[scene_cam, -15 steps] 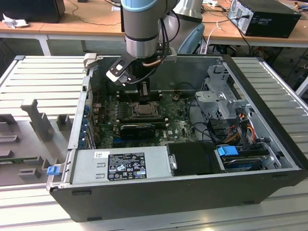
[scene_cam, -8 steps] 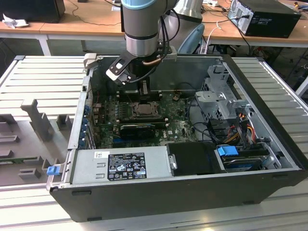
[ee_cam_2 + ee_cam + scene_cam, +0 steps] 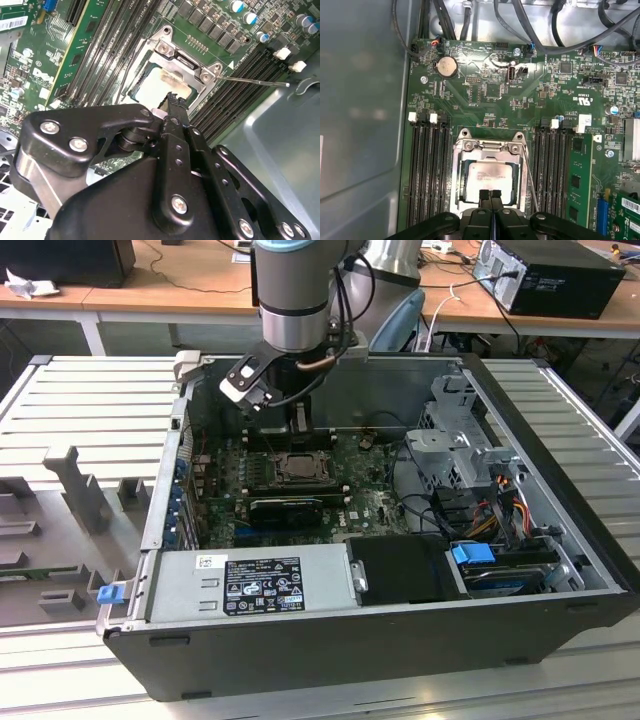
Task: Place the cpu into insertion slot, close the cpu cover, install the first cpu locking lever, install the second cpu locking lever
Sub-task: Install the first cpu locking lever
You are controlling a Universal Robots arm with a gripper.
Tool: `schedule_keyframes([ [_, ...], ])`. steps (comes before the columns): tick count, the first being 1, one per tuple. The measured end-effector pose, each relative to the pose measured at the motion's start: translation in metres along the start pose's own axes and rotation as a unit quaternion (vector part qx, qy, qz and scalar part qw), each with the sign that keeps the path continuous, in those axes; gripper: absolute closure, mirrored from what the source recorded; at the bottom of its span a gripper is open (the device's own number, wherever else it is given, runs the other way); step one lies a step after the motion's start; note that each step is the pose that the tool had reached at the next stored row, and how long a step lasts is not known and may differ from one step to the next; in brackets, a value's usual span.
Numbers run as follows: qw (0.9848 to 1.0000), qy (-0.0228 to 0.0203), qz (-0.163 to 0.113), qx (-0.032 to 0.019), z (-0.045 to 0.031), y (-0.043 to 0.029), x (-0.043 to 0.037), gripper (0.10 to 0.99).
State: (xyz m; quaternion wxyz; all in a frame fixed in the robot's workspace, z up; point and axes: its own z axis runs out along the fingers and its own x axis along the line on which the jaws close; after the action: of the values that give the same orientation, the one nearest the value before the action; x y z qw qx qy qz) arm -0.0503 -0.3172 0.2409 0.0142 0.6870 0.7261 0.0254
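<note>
**Silver chip seated in the socket, cover down, gripper pinched shut**

Grey and flat, the chip (image 3: pixel 490 175) lies in the socket (image 3: pixel 281 472) near the middle of the green motherboard (image 3: pixel 485 90). It sits between two banks of long black memory slots (image 3: pixel 427 170). The cover (image 3: pixel 489 146) lies closed over it. Its metal frame runs round the chip's edges, and the chip's face shows through the window.

The gripper (image 3: pixel 489 198) stands over the edge of the cover nearest the arm (image 3: pixel 290 290). Its two black fingertips are pressed together with nothing between them. Whether the tips touch the frame or hang just above it, I cannot tell.

A thin metal lever (image 3: pixel 250 80) runs along one side of the socket. In the second wrist view its free end sticks out over the memory slots, and it seems not to be hooked down.

In the exterior view the arm reaches down into an open black computer case (image 3: pixel 400 640) that lies on its side on a slatted grey table (image 3: pixel 90 400). The motherboard fills the part of the case toward the exterior view's left, and drive cages and cables sit toward the exterior view's right.
</note>
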Motion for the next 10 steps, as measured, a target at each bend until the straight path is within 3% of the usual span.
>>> schedule_keyframes([
  [10,1.0,-0.0003,0.0,0.0,-0.0154,0.0009,0.0002,0.98],
])
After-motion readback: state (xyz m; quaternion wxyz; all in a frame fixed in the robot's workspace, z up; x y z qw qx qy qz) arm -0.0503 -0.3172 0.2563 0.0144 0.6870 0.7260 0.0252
